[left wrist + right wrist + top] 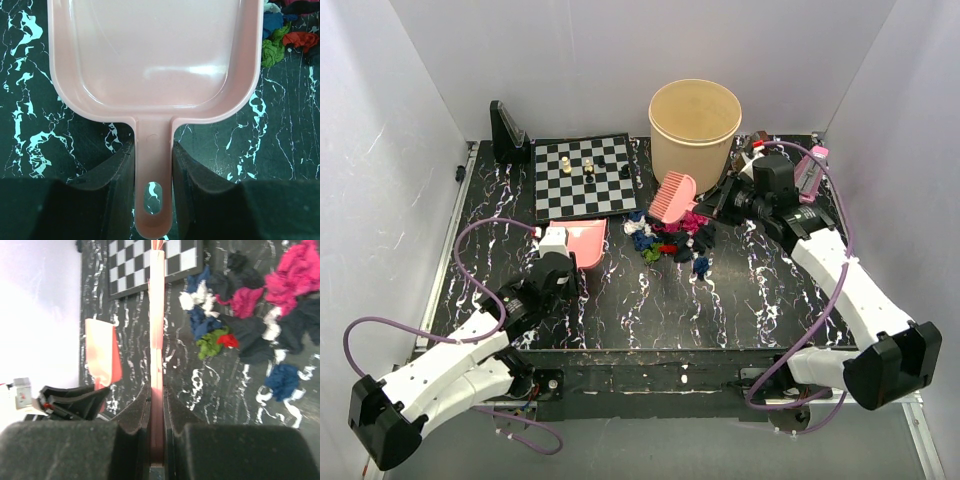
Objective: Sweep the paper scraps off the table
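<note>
White walls are enclosing the black marbled desk [620, 310] | left hand [153, 155] is clenching the pink dustpan [155, 60] by its handle, pan held tilted above the desk | right hand [156, 397] is gripping the pink brush [156, 315] | paper scraps [670, 238] are lying clustered mid-desk, right of the dustpan, beside the brush head, near the chessboard [585, 178]

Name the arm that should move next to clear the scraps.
Probably right. The right end effector grips the brush beside the paper scraps; the left end effector just holds the empty dustpan left of them.
</note>
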`<action>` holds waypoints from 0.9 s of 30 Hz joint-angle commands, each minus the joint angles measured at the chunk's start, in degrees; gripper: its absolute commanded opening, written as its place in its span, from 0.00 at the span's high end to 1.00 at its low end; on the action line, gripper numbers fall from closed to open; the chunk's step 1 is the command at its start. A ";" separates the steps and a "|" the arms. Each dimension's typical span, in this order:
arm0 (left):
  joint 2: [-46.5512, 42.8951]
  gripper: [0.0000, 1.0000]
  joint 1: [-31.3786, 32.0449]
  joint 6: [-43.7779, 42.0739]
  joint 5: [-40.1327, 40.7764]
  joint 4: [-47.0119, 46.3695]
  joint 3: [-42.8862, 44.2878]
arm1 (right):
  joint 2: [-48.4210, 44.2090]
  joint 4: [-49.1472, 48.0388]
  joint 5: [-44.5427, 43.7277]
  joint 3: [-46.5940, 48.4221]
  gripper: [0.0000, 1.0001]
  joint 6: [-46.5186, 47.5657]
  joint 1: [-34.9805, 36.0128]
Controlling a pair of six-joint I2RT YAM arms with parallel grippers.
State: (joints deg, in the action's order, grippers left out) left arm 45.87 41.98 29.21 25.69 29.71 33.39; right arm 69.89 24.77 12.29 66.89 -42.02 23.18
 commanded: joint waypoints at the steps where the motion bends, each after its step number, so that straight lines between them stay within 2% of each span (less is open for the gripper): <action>1: -0.52 1.00 0.21 0.84 0.41 -1.41 -0.52 | 2.26 -9.57 6.51 2.18 0.99 -3.32 0.90; 7: 4.75 1.00 0.21 0.85 -0.03 -0.54 1.59 | 13.41 -7.64 2.39 9.47 0.99 -7.54 6.08; 11: 6.51 1.00 0.30 -0.03 -1.96 -0.10 2.56 | 21.06 -5.26 -0.08 13.87 0.99 -12.81 7.23; 20: 8.10 1.00 0.30 1.20 -5.47 -0.97 2.21 | 31.97 -4.30 -1.92 18.27 0.99 -16.95 8.20; 23: 9.50 1.00 0.30 1.28 -6.79 -1.67 2.12 | 34.43 0.17 -4.29 19.94 0.99 -17.83 8.20; 27: 12.83 1.00 0.30 1.20 -9.42 -4.31 2.12 | 36.54 12.02 -10.78 23.89 0.99 -19.76 8.20</action>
State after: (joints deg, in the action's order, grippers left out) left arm 56.53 42.02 30.11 19.27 28.97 33.50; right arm 105.86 26.17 8.36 85.21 -58.81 31.20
